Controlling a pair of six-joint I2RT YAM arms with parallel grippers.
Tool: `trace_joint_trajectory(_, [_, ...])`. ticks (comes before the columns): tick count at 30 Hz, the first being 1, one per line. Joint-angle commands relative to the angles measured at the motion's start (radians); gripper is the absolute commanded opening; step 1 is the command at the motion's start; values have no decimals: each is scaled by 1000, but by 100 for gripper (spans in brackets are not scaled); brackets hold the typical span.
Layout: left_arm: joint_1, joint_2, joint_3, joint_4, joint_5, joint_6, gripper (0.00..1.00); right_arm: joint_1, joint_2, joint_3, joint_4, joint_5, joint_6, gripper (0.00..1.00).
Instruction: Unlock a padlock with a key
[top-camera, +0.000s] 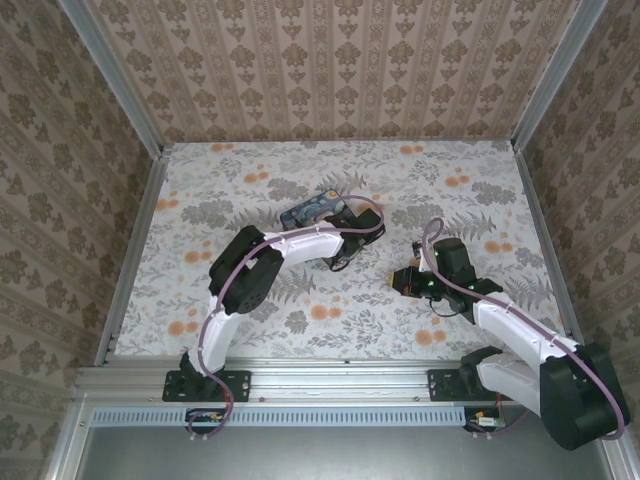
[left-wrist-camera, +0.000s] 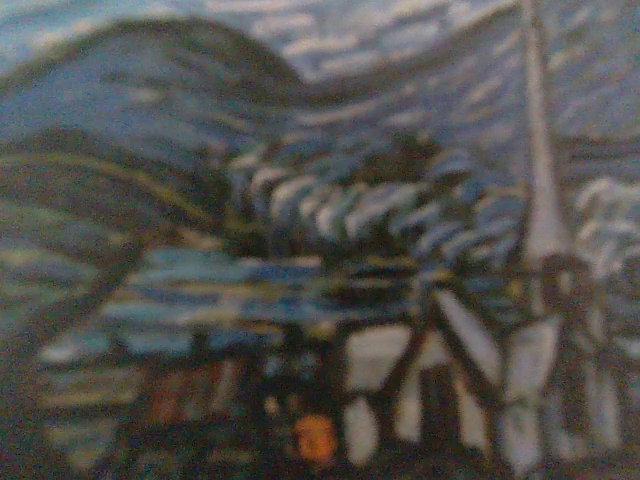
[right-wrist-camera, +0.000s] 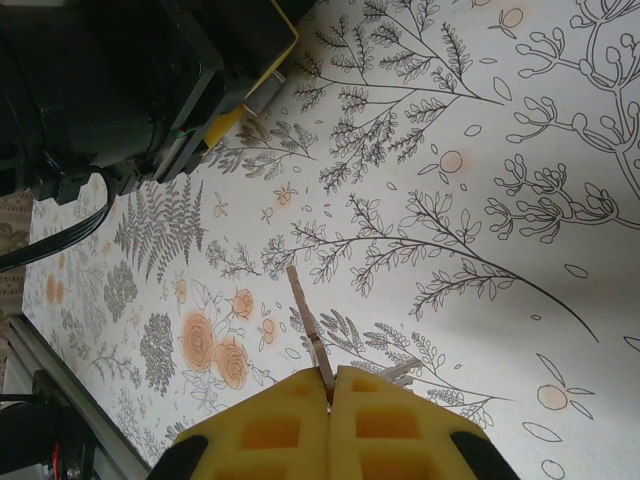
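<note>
1. Key, in the right wrist view: we see a thin, dull metal strip pinched between the two yellow pads of the right gripper. The pads are pressed together on its lower end. The rest of the strip sticks out past the fingertips, tilted a little to the left, above the table with its cloth of ferns and orange flowers.
2. In the same view a small pale metal piece lies just beside the right-hand pad; we cannot tell what it is. A dark machine body with a yellow edge sits in the upper left corner.
3. In the left wrist view we look from very close at the box, painted in dark blue swirls with pale house shapes and one small orange patch. It is too blurred for us to read anything on it.
4. In the top external view the left gripper reaches to the box near the middle of the table. It is touching the box or just beside it. We cannot tell whether its fingers are apart or together.
5. In that view the right gripper sits to the right of centre, well apart from the box, its fingers pointing left. The key is too small for us to make out here.
</note>
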Motion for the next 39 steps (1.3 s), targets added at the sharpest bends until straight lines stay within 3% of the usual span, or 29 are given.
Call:
trace_joint_trajectory(1, [15,11,-18,-39,10,-27,39,-5,14,-13,36,-30,0,0])
trace_joint_trajectory(11, [25,-25,-43,21,77,84,24,-4,15,-18,34,-31,-13,0])
trace_joint_trajectory(20, [101,-131,-160,153,383,186,10,10,38,-39,128,-86,20,0])
trace_joint_trajectory(26, [154,-219,-255,280,634,167,7,122,61,-47,295,-42,111,0])
trace_joint_trajectory(39, [215,-338,-299,355,884,201,0,108,150,16,402,-40,55,0])
